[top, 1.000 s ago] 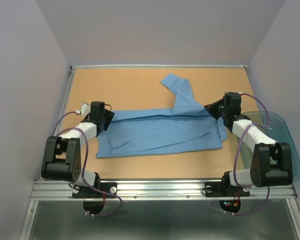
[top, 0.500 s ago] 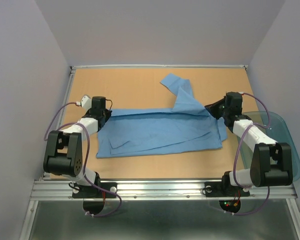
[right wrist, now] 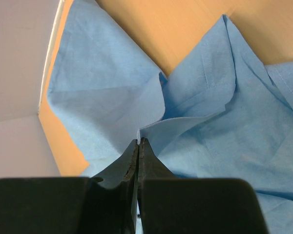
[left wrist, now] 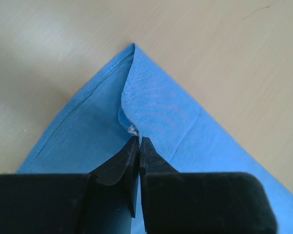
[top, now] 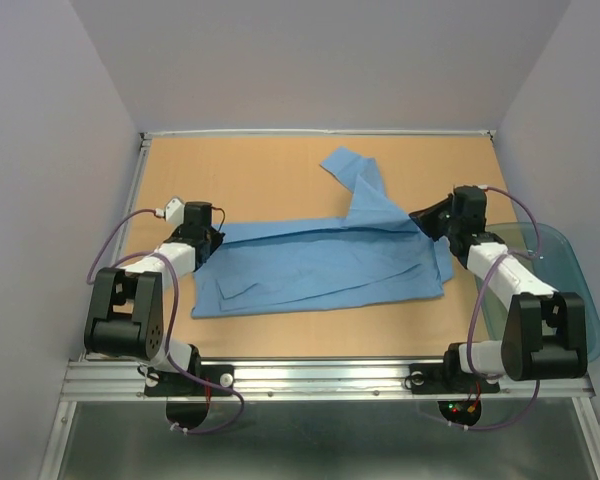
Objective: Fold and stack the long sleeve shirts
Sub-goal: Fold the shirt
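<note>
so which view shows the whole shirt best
Top external: the whole shirt shows, spread out with a flap reaching toward the far edge. Left wrist shows only a corner pinched in the left claw; right wrist only a fold pinched in the right claw.

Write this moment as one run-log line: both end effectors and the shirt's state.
left end effector: shut on a corner of light blue shirt | right end effector: shut on a fold of it | state: spread on table, no stack yet

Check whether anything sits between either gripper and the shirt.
Nothing visible does. The left gripper is pinched on a corner of the shirt, and the right gripper is pinched on a fold at its other end.
</note>
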Tool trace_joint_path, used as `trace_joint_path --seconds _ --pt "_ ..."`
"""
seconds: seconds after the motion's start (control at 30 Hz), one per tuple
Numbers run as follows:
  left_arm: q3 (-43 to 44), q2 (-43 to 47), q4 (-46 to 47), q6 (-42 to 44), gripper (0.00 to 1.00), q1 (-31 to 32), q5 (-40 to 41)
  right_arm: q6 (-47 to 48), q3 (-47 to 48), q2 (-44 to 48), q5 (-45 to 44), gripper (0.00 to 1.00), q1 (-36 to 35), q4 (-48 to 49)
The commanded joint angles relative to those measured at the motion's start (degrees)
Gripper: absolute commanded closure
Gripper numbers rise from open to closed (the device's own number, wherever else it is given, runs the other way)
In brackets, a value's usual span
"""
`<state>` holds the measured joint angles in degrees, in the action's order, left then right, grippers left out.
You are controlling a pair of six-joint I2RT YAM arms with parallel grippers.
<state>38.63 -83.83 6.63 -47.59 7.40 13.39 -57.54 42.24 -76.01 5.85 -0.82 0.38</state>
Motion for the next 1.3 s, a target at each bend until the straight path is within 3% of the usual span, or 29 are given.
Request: trace_joint_path --seconds 0.0,0.23,0.53,0.6,0.67,0.77,0.8,0.87,0.9,0.97,1.13,1.27 --pt "-0.8 1.4 -3.0 -1.4 0.81 -0.2 2.0 1.5 -1.7 3.1 -0.4 0.99 0.5 0.4" --pt "-0.8 4.5 -6.5 -1.1 0.71 -0.2 4.2 4.1 -3.3 3.4 -0.1 0.93 0.6 -1.9" --pt "-0.9 10.0 -10.8 -0.1 0.7 -0.2 6.1 8.7 -5.5 0.6 6.1 0.78 0.6 -5.6" --pt "-0.1 11.5 -12.4 1.2 0.69 -0.2 7.1 10.1 -5.6 1.6 5.8 0.73 0.6 -6.5" --pt "1.1 12.8 -13.0 2.1 0.67 -0.2 7.4 11.9 -4.9 2.8 5.1 0.6 0.6 -8.5" --pt "3.3 14.0 -13.1 4.8 0.51 -0.2 6.0 15.1 -1.6 5.1 2.8 0.44 0.6 -11.3" --pt "4.0 14.0 -12.8 6.2 0.4 -0.2 4.6 16.0 -0.7 6.1 2.1 0.4 0.6 -12.5" --pt "6.8 13.7 -12.8 7.0 0.32 0.1 3.2 18.0 2.4 6.8 -0.5 0.32 0.6 -13.3" --pt "7.9 13.3 -12.7 7.2 0.22 0.2 1.9 18.4 3.3 7.0 -1.3 0.31 0.6 -13.3" --pt "10.7 11.5 -11.4 8.2 0.2 0.9 0.1 19.1 6.1 6.8 -3.7 0.31 0.6 -13.2" --pt "15.7 3.9 -9.4 9.8 0.21 2.0 -6.3 17.6 11.4 1.0 -5.1 0.33 0.6 -12.4" --pt "16.0 -4.3 -7.8 8.7 0.25 2.1 -8.8 14.4 11.5 -4.2 -5.7 0.46 0.6 -6.5"
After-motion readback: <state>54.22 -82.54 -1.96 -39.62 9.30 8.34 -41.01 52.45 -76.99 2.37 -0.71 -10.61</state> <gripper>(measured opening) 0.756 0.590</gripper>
